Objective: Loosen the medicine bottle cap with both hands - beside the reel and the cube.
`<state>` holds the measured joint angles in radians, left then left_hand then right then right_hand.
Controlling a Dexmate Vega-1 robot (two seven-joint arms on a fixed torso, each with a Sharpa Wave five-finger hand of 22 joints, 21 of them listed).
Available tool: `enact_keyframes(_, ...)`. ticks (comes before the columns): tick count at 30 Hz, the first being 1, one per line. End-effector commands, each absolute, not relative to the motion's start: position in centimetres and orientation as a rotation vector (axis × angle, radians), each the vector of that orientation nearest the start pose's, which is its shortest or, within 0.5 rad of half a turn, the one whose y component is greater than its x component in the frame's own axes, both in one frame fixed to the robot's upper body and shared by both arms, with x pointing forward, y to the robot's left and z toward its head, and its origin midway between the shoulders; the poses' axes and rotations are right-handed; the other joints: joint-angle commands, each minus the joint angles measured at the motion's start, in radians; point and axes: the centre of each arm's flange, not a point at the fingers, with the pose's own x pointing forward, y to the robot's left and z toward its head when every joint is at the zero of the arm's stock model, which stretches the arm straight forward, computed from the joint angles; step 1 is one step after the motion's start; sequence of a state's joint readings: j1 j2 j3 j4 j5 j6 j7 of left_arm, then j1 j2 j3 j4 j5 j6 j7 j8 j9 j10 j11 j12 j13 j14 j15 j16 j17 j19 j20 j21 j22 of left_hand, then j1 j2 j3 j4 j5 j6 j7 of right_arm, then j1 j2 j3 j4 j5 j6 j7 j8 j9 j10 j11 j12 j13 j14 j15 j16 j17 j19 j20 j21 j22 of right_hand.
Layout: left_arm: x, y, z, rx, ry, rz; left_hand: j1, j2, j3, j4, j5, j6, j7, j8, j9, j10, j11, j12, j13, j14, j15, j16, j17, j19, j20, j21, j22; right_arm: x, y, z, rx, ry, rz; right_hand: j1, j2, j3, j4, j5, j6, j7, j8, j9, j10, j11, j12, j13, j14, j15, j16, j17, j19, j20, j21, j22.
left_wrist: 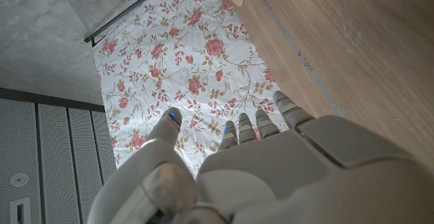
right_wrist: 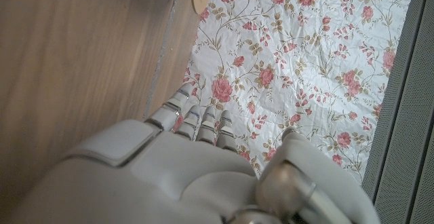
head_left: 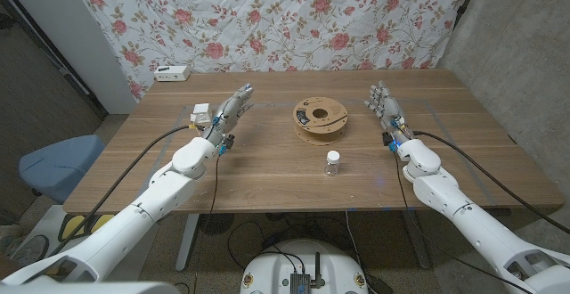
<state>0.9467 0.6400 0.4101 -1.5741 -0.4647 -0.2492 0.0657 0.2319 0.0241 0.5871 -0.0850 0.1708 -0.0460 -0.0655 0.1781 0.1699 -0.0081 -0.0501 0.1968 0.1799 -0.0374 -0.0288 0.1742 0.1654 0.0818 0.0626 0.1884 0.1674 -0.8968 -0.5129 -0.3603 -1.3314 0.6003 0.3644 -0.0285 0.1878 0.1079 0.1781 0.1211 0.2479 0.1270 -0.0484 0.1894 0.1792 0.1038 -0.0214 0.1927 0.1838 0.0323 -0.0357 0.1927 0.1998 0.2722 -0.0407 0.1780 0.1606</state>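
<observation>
Holding nothing, my left hand hangs over the wooden table with fingers apart, just beside the cube; my right hand is likewise empty, fingers spread, out to the right of the filament reel; the medicine bottle stands upright with its white cap on, in front of the reel and between my two arms, touched by neither hand; a white power strip lies at the far left corner, before the floral cloth.
</observation>
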Motion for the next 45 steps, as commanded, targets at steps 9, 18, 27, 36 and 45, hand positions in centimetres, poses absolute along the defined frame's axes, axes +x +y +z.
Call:
enact_keyframes(9, 59.2, 21.8, -2.4, 0.281, -0.650, -0.376, 0.091, -0.040, 0.004, -0.080, 0.015, -0.012, -0.037, 0.010, 0.003, -0.007, -0.032, 0.002, 0.002, -0.002, -0.027, 0.002, 0.002, 0.001, 0.018, 0.000, 0.004, 63.7, -30.8, -4.1, 0.020, -0.647, 0.141, 0.016, -0.001, 0.004, -0.013, 0.005, -0.003, -0.005, -0.001, 0.002, 0.016, -0.001, 0.006, 0.004, 0.015, -0.017, 0.006, -0.004, 0.014, -0.046, 0.011, 0.005)
enact_keyframes(18, 58.4, 20.5, -2.7, 0.307, -0.641, -0.437, 0.137, -0.048, 0.008, -0.095, 0.018, -0.005, -0.050, 0.015, 0.003, 0.010, -0.043, 0.008, 0.002, 0.007, -0.028, 0.005, 0.002, 0.001, 0.021, 0.000, 0.004, 63.2, -30.9, -4.5, 0.024, -0.650, 0.131, 0.020, -0.001, 0.006, -0.017, 0.005, -0.005, -0.008, -0.002, 0.002, 0.016, -0.002, 0.005, 0.004, 0.017, -0.018, 0.006, -0.005, 0.015, -0.045, 0.011, 0.005)
enact_keyframes(27, 57.8, 19.1, -3.3, 0.331, -0.623, -0.509, 0.187, -0.069, 0.007, -0.101, 0.025, 0.004, -0.080, 0.018, 0.003, 0.031, -0.051, 0.013, 0.003, 0.019, -0.034, 0.007, 0.002, -0.003, 0.024, -0.002, 0.004, 62.9, -31.0, -4.5, 0.018, -0.655, 0.127, 0.022, -0.001, 0.008, -0.020, 0.005, -0.006, -0.009, -0.002, 0.002, 0.014, -0.001, 0.003, 0.004, 0.016, -0.016, 0.005, -0.005, 0.015, -0.045, 0.011, 0.005)
enact_keyframes(36, 56.8, 18.1, -3.9, 0.369, -0.598, -0.542, 0.239, -0.098, 0.001, -0.102, 0.033, 0.006, -0.105, 0.019, 0.004, 0.036, -0.058, 0.012, 0.003, 0.028, -0.041, 0.007, 0.003, -0.034, 0.048, -0.010, 0.004, 62.9, -31.2, -4.4, 0.015, -0.654, 0.127, 0.024, -0.001, 0.009, -0.023, 0.004, -0.014, -0.014, -0.004, 0.002, 0.010, -0.001, 0.002, 0.004, 0.013, -0.014, 0.004, -0.006, 0.012, -0.043, 0.009, 0.006)
enact_keyframes(45, 56.3, 17.0, -4.0, 0.403, -0.577, -0.606, 0.274, -0.117, -0.003, -0.102, 0.039, 0.006, -0.119, 0.019, 0.004, 0.040, -0.057, 0.011, 0.003, 0.031, -0.039, 0.006, 0.003, -0.046, 0.060, -0.009, 0.005, 62.6, -31.8, -4.8, 0.025, -0.657, 0.110, 0.026, -0.002, 0.010, -0.026, 0.004, -0.022, -0.014, -0.006, 0.002, 0.004, -0.001, -0.001, 0.004, 0.010, -0.015, 0.003, -0.006, 0.010, -0.040, 0.008, 0.006)
